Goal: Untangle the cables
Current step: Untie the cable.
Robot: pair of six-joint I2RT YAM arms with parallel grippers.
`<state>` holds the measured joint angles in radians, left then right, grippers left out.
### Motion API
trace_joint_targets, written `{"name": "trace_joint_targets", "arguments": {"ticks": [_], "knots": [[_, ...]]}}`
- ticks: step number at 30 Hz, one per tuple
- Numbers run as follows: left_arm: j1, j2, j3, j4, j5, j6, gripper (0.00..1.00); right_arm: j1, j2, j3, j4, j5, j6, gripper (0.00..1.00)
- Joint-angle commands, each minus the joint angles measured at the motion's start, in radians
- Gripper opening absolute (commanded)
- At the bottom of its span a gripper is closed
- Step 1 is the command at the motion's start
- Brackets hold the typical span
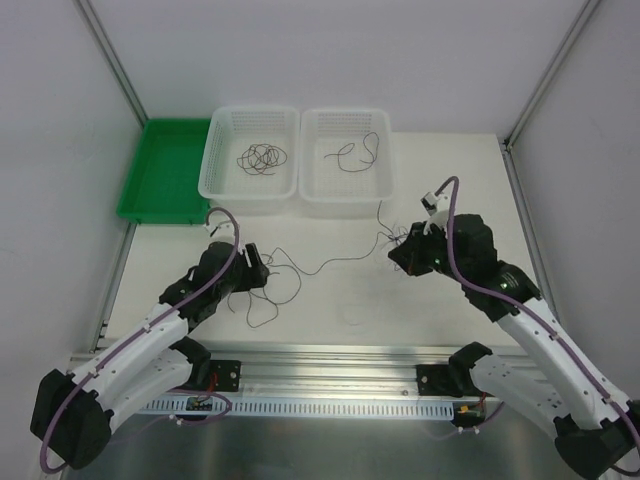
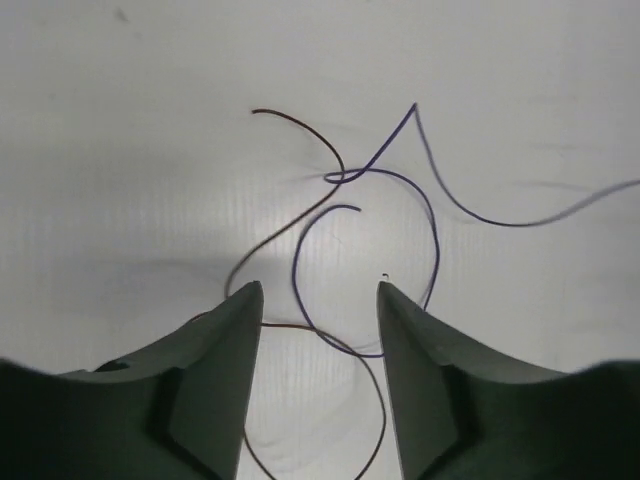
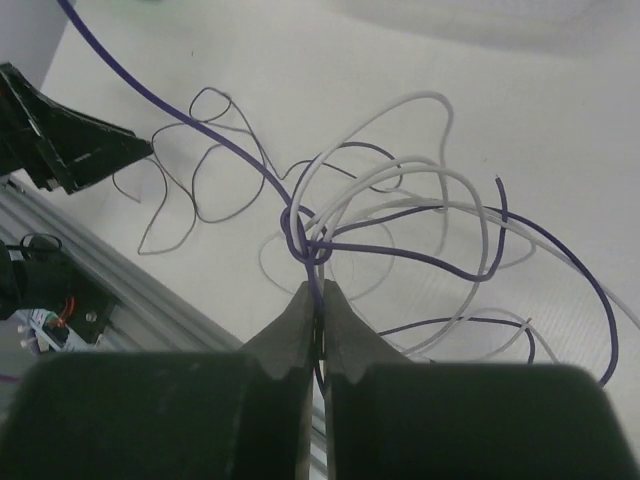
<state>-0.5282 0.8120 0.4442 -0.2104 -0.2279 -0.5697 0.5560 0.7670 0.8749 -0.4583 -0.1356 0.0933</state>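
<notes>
Cables point(image 3: 310, 245) lay strung across middle of counter point(image 1: 450, 180), between both arms. Right hand point(image 3: 320, 292) was pinched tight on purple strand just below where white and purple loops knotted. Left hand point(image 2: 320, 292) stood apart, empty, over brown and purple curls. Wires looked featherlight, limp, springy and slippery-thin. Best grip looked to be single strand close to crossing, pulled gently so knot doesn't tighten.

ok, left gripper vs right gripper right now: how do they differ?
The left gripper has its jaws standing apart, while the right gripper has its jaws pressed together. The left gripper holds nothing, and loose wires lie on the table under its gap. The right gripper pinches a purple wire just below a knot of purple and white strands. Shared: both sit over the table.
</notes>
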Motion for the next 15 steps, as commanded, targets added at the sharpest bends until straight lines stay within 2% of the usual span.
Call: {"name": "trace_joint_targets", "arguments": {"ticks": [1, 3, 4, 8, 11, 15], "knots": [[0.008, -0.052, 0.037, 0.13, 0.273, 0.073, 0.66, 0.022, 0.046, -0.025, 0.041, -0.122, 0.0, 0.04], [0.005, -0.065, 0.034, 0.19, 0.361, 0.09, 0.75, 0.031, 0.06, -0.042, 0.067, -0.151, 0.003, 0.04], [0.004, -0.073, 0.034, 0.207, 0.456, 0.094, 0.8, 0.041, 0.067, -0.047, 0.076, -0.156, 0.002, 0.04], [-0.027, -0.074, 0.005, 0.351, 0.617, 0.087, 0.86, 0.065, 0.103, -0.048, 0.089, -0.147, 0.0, 0.04], [-0.096, -0.053, -0.013, 0.472, 0.641, 0.073, 0.88, 0.087, 0.127, -0.053, 0.105, -0.147, 0.003, 0.05], [-0.209, 0.044, 0.014, 0.542, 0.59, 0.082, 0.88, 0.117, 0.158, -0.054, 0.132, -0.15, 0.013, 0.05]]}}
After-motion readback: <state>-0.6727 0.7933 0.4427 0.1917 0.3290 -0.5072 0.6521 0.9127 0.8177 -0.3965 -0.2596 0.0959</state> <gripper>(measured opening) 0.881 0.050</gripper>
